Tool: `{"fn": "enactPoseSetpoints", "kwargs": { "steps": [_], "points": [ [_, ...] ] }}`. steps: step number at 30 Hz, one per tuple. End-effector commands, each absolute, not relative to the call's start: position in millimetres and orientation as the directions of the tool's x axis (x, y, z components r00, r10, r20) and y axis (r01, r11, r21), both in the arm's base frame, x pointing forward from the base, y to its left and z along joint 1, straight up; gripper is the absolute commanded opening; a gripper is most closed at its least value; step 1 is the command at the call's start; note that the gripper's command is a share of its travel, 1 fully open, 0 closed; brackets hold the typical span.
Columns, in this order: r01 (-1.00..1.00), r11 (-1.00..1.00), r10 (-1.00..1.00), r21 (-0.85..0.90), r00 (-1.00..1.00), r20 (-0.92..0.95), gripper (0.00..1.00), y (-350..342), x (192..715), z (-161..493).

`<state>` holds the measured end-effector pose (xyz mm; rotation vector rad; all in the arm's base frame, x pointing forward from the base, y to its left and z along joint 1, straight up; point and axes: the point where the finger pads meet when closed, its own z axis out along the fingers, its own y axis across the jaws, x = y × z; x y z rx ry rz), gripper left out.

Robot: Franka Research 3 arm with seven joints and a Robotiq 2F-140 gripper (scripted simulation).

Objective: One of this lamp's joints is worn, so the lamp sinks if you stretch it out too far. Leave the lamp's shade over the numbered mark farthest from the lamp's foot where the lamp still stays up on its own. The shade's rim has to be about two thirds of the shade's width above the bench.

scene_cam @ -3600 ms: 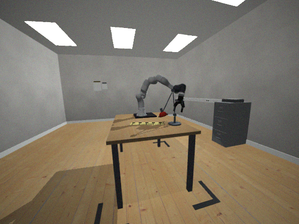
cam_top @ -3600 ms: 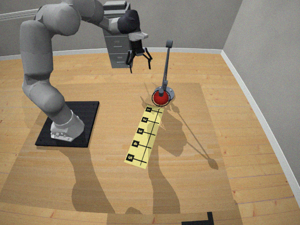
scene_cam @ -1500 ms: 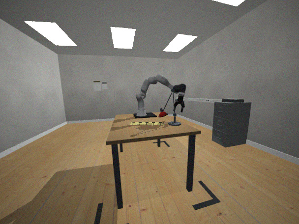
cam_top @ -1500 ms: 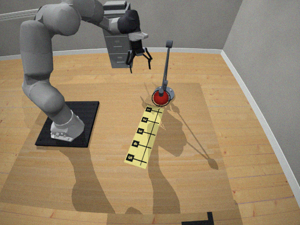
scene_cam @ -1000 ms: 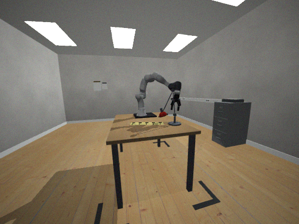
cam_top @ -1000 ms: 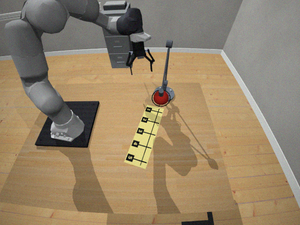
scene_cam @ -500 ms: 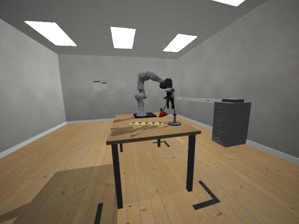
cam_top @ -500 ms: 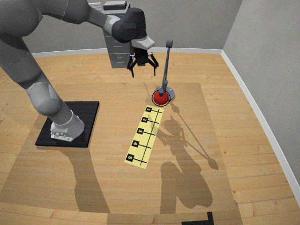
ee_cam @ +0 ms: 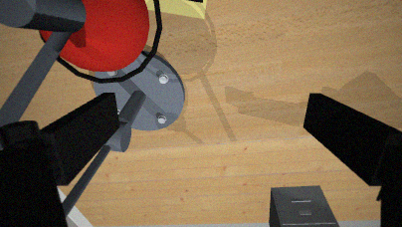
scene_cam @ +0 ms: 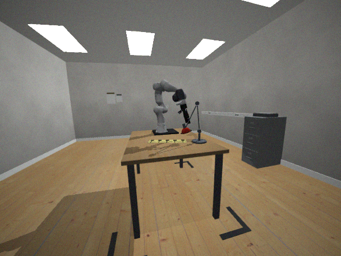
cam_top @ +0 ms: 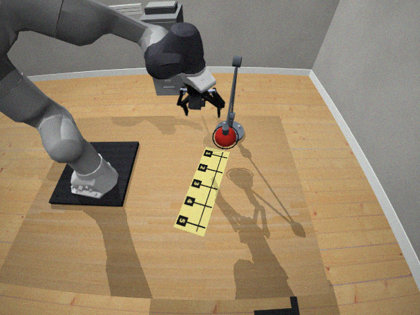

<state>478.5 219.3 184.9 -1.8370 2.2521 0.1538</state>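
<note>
The lamp has a round grey foot [cam_top: 236, 129] on the bench, folded grey arms with a top joint [cam_top: 237, 61], and a red shade [cam_top: 225, 137] hanging low close to the foot, just before mark 1 of the yellow numbered strip [cam_top: 202, 191]. The strip runs from mark 1 near the shade to mark 5 at the near end. My gripper [cam_top: 201, 106] is open and empty, above the bench to the left of the lamp's arms. In the wrist view the shade [ee_cam: 106, 35] and foot [ee_cam: 144, 92] lie upper left, with a lamp arm beside my left finger; the gripper [ee_cam: 214, 131] is open.
The robot's black base plate [cam_top: 97, 174] sits on the left of the bench. A grey filing cabinet [scene_cam: 263, 140] stands on the floor beyond the bench's far side. In the exterior view the bench [scene_cam: 174, 149] stands on dark legs in the middle of the room.
</note>
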Motion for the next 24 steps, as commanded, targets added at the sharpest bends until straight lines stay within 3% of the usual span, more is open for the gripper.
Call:
{"fn": "enactPoseSetpoints", "kwargs": {
  "steps": [1, 24],
  "points": [
    [-0.979, 0.184, -0.936, -0.088, -0.147, -0.319, 1.00, 199.8, 482.3, 188.2],
    [-0.884, 0.468, -0.695, 0.006, -0.372, -0.616, 1.00, 66.4, 451.3, 168.4]
  ]
}}
